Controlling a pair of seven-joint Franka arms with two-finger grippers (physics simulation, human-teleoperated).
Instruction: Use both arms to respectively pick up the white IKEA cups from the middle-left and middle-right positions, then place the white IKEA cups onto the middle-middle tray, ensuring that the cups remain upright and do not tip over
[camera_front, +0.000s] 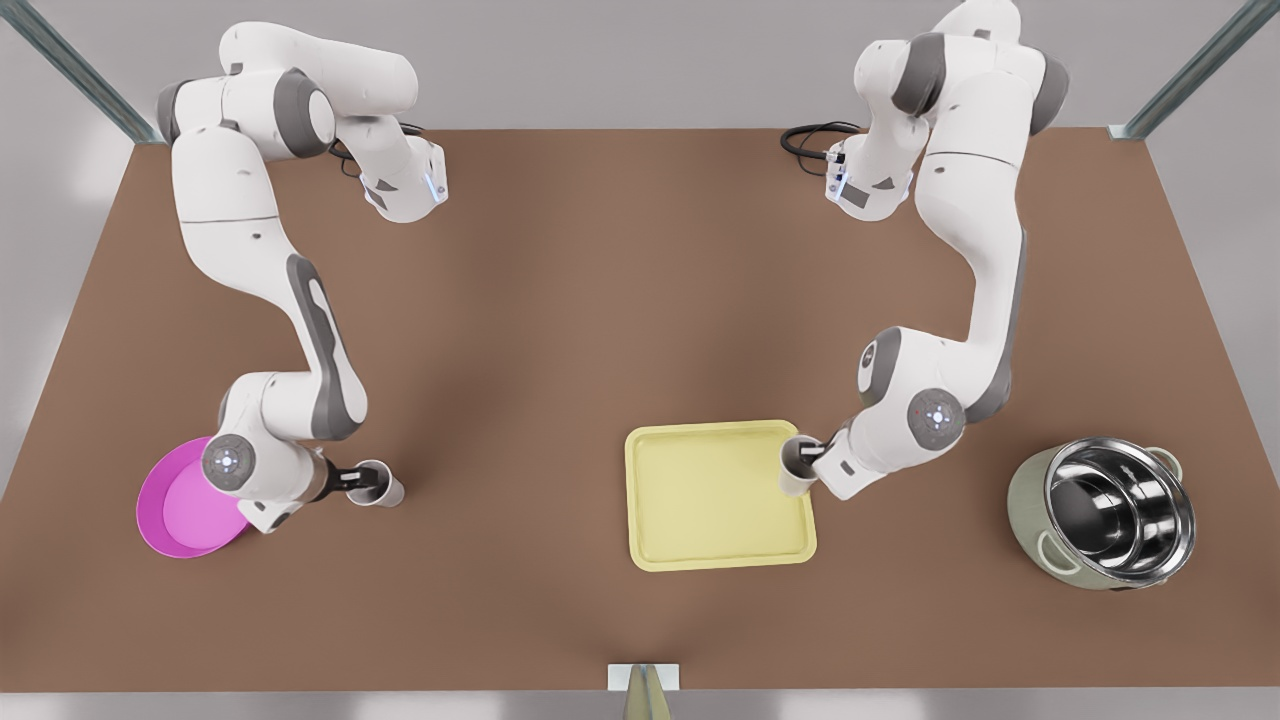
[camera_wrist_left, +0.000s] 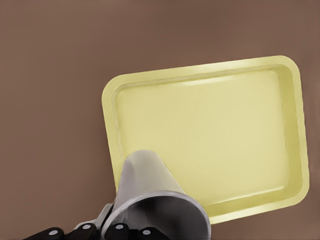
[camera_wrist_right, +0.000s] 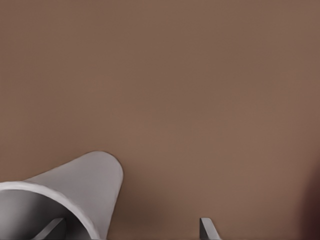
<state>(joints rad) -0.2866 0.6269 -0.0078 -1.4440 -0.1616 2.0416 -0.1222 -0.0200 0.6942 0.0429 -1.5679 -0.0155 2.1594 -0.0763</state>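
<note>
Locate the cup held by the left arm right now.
In the front view, the left end effector holds that white cup upright at the yellow tray's right edge, left of the steel pot.

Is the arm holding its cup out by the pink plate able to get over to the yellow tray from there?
Probably yes. The right gripper, shut on its cup, has bare brown table between it and the tray. The left gripper holds its own cup at the tray's far edge.
</note>
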